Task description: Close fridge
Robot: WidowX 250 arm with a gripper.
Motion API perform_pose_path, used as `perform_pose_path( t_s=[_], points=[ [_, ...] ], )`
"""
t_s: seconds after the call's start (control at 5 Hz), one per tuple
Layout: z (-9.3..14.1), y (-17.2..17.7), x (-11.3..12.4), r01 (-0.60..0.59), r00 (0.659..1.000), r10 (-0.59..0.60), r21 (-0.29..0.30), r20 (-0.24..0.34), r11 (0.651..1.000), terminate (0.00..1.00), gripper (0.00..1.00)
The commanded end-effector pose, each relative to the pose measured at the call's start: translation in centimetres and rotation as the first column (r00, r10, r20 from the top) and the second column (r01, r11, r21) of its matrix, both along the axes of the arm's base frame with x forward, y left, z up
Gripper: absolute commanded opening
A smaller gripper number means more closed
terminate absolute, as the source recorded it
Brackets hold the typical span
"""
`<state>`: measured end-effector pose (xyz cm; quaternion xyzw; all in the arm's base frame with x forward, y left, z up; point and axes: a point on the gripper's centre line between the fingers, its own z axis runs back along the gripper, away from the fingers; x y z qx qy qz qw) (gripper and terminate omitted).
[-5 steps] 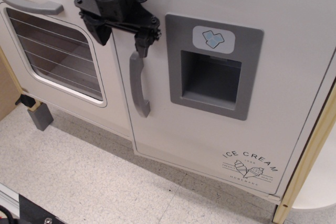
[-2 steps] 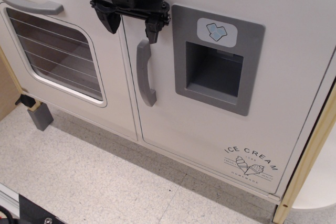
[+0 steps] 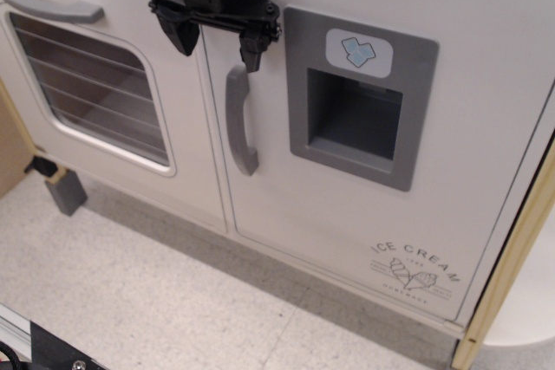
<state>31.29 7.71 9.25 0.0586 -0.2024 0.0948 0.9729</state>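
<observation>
The large off-white toy fridge door (image 3: 364,171) fills the middle and right of the view, with its long axis vertical and its front facing the camera. It lies almost flush with the windowed oven door (image 3: 87,84) on its left. Its grey vertical handle (image 3: 240,120) stands near the left edge, beside the grey recessed dispenser panel (image 3: 360,97). The black gripper (image 3: 217,41) hangs just above the handle, its fingers (image 3: 252,51) spread apart and holding nothing.
</observation>
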Motion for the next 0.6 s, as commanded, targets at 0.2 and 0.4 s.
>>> perform_pose_path(
  t_s=[0.2, 0.4],
  points=[
    [1.17, 0.18, -1.71, 0.043, 0.999, -0.042, 0.047, -0.006, 0.998, 0.00, 1.00],
    [1.17, 0.18, -1.71, 0.043, 0.999, -0.042, 0.047, -0.006, 0.998, 1.00, 1.00]
  ],
)
